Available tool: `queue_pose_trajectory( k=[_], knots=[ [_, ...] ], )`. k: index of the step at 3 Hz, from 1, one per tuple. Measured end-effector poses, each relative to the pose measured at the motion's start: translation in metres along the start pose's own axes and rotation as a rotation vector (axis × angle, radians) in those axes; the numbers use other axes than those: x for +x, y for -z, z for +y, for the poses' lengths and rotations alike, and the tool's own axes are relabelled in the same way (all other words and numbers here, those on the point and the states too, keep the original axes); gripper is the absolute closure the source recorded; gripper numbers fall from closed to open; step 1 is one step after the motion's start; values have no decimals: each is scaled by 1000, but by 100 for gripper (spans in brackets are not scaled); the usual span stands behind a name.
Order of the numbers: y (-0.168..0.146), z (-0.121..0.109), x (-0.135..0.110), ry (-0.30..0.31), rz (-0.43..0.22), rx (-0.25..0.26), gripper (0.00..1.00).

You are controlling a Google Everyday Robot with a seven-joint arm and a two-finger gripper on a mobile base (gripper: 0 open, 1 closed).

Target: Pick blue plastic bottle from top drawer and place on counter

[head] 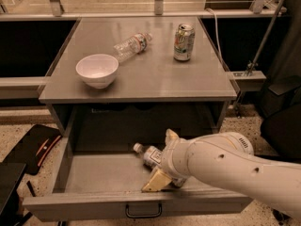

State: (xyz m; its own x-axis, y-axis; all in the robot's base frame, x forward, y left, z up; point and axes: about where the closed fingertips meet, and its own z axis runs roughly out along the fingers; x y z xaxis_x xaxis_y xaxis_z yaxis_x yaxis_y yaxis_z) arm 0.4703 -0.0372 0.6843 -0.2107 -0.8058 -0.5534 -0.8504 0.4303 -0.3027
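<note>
The blue plastic bottle (150,155) lies on its side on the floor of the open top drawer (101,175), its white cap pointing left. My gripper (164,158) reaches down into the drawer from the right and is open. One tan fingertip (171,136) is behind the bottle and the other is in front of it, so the bottle's body lies between them. The white arm hides the bottle's right part. The counter (155,79) is above the drawer.
On the counter stand a white bowl (97,69) at the left, a clear crinkled bottle (132,45) lying at the back middle, and a drink can (184,42) at the back right. A black object (33,147) lies on the floor left of the drawer.
</note>
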Motion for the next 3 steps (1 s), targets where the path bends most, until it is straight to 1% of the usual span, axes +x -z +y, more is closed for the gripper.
queue_pose_trajectory(
  k=[1,2,3],
  knots=[
    [-15,2,-10,-48,-27,-85,0],
    [-47,-5,-36,-107,-134,-240,0],
    [-68,-14,-38,-122,-168,-270,0]
  ],
)
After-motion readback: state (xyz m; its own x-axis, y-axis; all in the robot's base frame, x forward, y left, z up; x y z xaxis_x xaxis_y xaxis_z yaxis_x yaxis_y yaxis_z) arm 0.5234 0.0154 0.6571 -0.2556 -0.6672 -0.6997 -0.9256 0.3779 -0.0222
